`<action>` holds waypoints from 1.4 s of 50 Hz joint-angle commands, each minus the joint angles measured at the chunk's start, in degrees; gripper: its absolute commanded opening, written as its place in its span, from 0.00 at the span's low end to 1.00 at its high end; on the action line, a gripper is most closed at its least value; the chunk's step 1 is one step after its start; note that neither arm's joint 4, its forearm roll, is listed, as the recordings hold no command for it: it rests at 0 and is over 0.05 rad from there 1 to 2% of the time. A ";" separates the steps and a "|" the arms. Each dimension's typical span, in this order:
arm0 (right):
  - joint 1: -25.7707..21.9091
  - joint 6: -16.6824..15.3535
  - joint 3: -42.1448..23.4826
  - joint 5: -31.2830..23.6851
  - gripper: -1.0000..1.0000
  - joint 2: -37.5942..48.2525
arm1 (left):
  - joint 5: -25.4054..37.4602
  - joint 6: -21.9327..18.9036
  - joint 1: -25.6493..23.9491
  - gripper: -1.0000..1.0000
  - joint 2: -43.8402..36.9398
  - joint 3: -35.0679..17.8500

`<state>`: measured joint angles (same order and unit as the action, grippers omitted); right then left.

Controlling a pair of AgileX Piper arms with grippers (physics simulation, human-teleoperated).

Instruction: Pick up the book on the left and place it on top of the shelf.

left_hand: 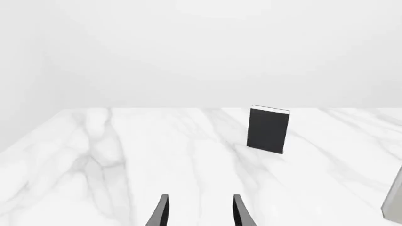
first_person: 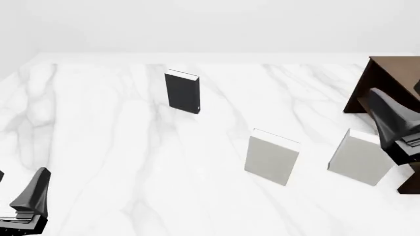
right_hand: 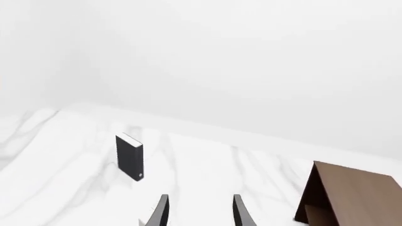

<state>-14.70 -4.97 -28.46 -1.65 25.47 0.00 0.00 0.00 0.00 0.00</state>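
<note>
The book [first_person: 182,92], dark with white page edges, stands upright on the far left of the marble table [first_person: 131,162], well apart from both arms. The left gripper [left_hand: 198,212] and the right gripper [right_hand: 198,212] each have their fingers apart, holding nothing. The brown shelf [first_person: 387,83] stands far right, two grey books [first_person: 272,156] nearer.

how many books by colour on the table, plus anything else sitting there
dark book: 1
light grey books: 2
brown shelf: 1
total: 4
</note>
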 commanded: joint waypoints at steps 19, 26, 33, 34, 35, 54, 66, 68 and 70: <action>-5.42 -1.95 -12.08 7.07 1.00 23.87 | 0.00 0.00 0.00 1.00 0.00 0.00; -6.11 -2.66 -13.99 8.34 1.00 28.98 | 0.00 0.00 0.00 1.00 0.00 0.00; -6.83 -3.81 -16.69 8.45 1.00 33.11 | 0.00 0.00 0.00 1.00 0.00 0.00; -6.92 -3.81 -17.04 8.46 1.00 33.60 | 0.00 0.00 0.00 1.00 0.00 0.00; -7.00 -3.87 -17.57 8.50 1.00 34.40 | 0.00 0.00 0.00 1.00 0.00 0.00; -9.95 -4.70 -23.16 10.74 1.00 46.04 | 0.00 0.00 0.00 1.00 0.00 0.00; -11.62 -4.95 -26.33 12.15 1.00 51.05 | 0.00 0.00 0.00 1.00 0.00 0.00; -11.69 -4.87 -26.51 12.28 1.00 51.29 | 0.00 0.00 0.00 1.00 0.00 0.00; -11.89 -4.77 -26.93 12.59 1.00 51.98 | 0.00 0.00 0.00 1.00 0.00 0.00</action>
<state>-25.41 -9.71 -53.21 9.66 73.57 0.00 0.00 0.00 0.00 0.00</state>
